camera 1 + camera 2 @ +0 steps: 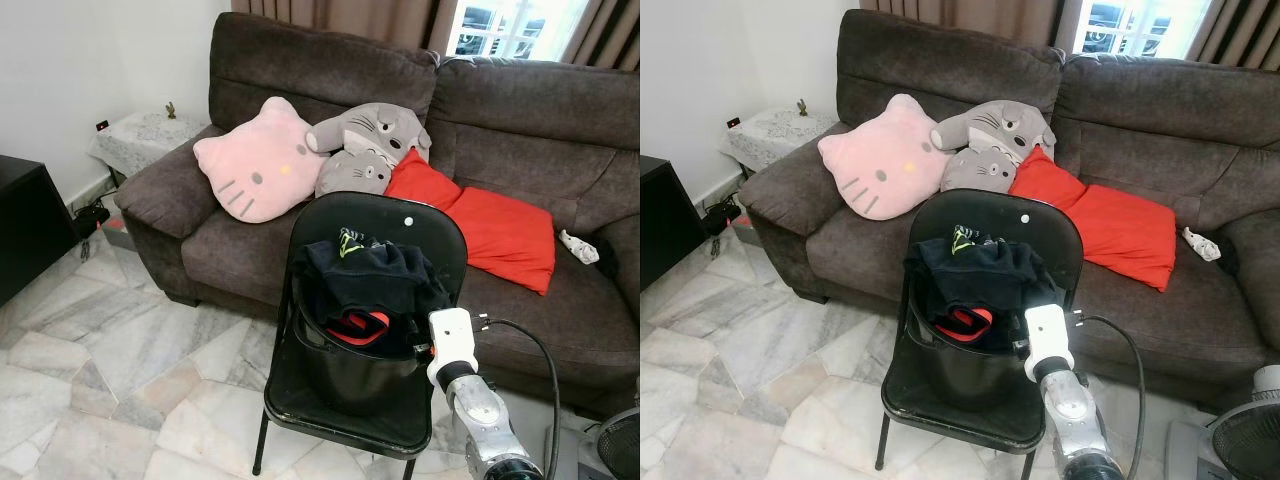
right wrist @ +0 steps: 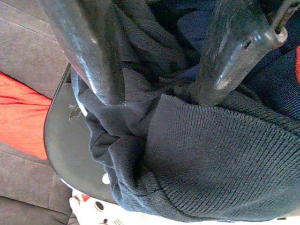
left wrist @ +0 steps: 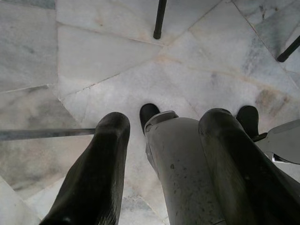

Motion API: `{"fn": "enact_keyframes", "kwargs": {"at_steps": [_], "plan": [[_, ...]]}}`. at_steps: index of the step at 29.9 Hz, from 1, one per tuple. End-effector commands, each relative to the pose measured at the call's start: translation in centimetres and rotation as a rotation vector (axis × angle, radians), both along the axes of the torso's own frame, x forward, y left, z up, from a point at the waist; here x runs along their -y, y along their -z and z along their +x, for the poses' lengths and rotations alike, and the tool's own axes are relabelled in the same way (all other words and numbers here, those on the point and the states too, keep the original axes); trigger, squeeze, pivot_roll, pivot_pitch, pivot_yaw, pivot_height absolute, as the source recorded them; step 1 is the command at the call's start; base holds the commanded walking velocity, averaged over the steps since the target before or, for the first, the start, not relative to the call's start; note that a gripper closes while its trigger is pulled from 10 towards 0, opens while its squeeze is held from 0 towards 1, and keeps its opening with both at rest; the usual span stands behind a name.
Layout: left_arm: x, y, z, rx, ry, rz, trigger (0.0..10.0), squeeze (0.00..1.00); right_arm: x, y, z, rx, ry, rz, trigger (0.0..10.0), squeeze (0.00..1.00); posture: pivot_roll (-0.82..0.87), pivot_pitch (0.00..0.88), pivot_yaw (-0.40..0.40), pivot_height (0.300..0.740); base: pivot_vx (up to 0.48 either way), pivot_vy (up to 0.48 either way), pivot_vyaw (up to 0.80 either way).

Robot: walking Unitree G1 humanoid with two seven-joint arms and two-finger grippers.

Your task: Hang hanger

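The right gripper [image 2: 154, 89] reaches with fingers spread onto the dark clothes [image 1: 375, 280] heaped in a black basket [image 1: 350, 375] on the black chair [image 1: 385, 225], beside a red cloth [image 1: 358, 325] poking from the heap, untouched.

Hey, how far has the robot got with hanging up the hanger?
Nothing looks done yet. In hand: the right gripper is reaching into the dark clothes piled in the black bucket on the folding chair, its open fingers pressing into the fabric without gripping it. The left gripper hangs idle over the marble floor. I cannot make out a hanger, so finding, lifting and hanging it are all left.
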State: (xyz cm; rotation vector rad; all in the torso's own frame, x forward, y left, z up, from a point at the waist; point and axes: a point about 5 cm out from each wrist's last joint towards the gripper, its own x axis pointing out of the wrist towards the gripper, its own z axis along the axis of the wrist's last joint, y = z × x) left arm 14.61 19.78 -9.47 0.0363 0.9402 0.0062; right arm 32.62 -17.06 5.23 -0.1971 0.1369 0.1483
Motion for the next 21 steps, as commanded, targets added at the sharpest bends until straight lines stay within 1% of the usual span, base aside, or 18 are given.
{"fn": "enact_keyframes", "kwargs": {"at_steps": [1, 12, 21], "plan": [[-0.02, 0.23, -0.43, -0.031, 0.004, 0.005, 10.0, 0.0, 0.21, -0.43, 0.38, 0.005, -0.001, -0.008, 10.0, 0.0, -0.02, 0.0, -0.039, 0.74, 0.0, 0.0, 0.0], [-0.02, 0.21, -0.37, -0.031, 0.003, 0.007, 10.0, 0.0, 0.03, -0.16, 0.62, -0.047, -0.023, -0.024, 10.0, 0.0, -0.01, 0.0, -0.038, 0.74, 0.0, 0.0, 0.0], [-0.01, 0.21, -0.38, -0.029, 0.0, 0.008, 10.0, 0.0, 0.02, -0.45, 0.91, -0.049, -0.051, -0.044, 10.0, 0.0, -0.01, 0.0, -0.04, 0.74, 0.0, 0.0, 0.0]]}}
